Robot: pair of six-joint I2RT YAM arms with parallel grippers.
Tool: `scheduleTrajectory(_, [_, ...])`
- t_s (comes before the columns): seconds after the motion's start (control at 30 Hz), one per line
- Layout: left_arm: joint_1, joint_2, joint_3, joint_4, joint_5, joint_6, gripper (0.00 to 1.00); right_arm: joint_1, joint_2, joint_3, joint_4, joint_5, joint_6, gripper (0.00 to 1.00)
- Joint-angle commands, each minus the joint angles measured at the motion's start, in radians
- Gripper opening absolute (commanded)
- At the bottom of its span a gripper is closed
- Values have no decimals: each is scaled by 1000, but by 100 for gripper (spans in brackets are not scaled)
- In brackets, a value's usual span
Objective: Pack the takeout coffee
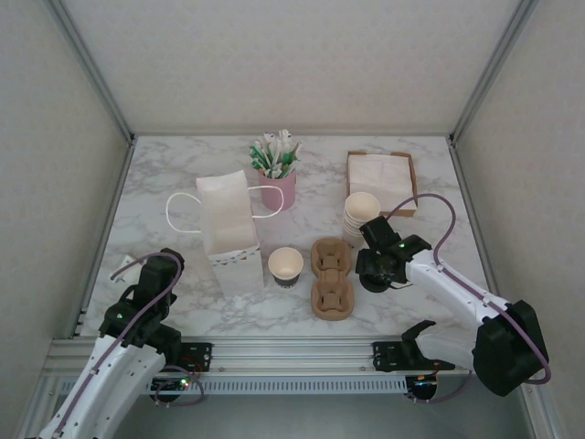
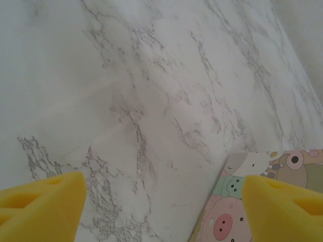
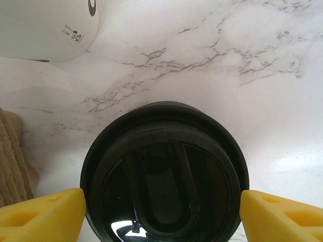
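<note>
Just to the right of the cardboard cup carrier [image 1: 330, 277], a black lid [image 3: 164, 171] is seen on the marble worktop [image 1: 183, 174], and the right hand [image 1: 377, 274] is held low over it. In the right wrist view the lid is flanked by the two yellow fingertips [image 3: 40, 214], one at each side of its rim. The jaws are spread wide, but whether the rim is actually pinched cannot be told. Whether a cup sits beneath the lid cannot be made out either, since only its top face is shown. Just to the left of the carrier, an open paper cup [image 1: 285, 264] is stood upright, cream inside with a dark band low on its wall. Further left of the carrier, a white paper bag [image 1: 228, 233] with looped handles is placed. Behind the carrier, a pink cup [image 1: 279, 190] stuffed with green and white packets is set. Behind and to the right of the carrier, a stack of cream cups [image 1: 360, 215] is found just beside the right hand, with a brown box of napkins [image 1: 411, 183] further back. Well to the left of the carrier, near the front edge, the left hand [image 2: 161, 212] is held over bare marble, its yellow fingertips wide apart with nothing between them, so it is open. A card printed with cartoon pigs [image 2: 227, 201] is seen by its right fingertip.
</note>
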Motion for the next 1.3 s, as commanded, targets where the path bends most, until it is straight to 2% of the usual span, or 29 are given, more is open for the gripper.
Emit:
scheduleTrajectory(0.0, [-5,-14,-1,-12,-12,-124,80,-6,14,-16,8,14,-1,80])
scheduleTrajectory(0.23, [-6,-13,-6,-3,-8,-129,80,-7,25,-24,19,16,6,79])
scheduleTrajectory(0.33, [-5,-11,-8,1,-4,-131,80,-7,25,-22,18,14,8,74])
scheduleTrajectory(0.63, [-6,-11,-7,4,0,-135,80,-7,-31,20,-50,30,5,70])
scheduleTrajectory(1.0, [-6,-8,-12,11,5,-138,81,-7,-98,65,-100,13,10,72])
scheduleTrajectory(1.27, [-5,-7,-14,19,9,-138,81,-8,-33,28,-70,7,45,72])
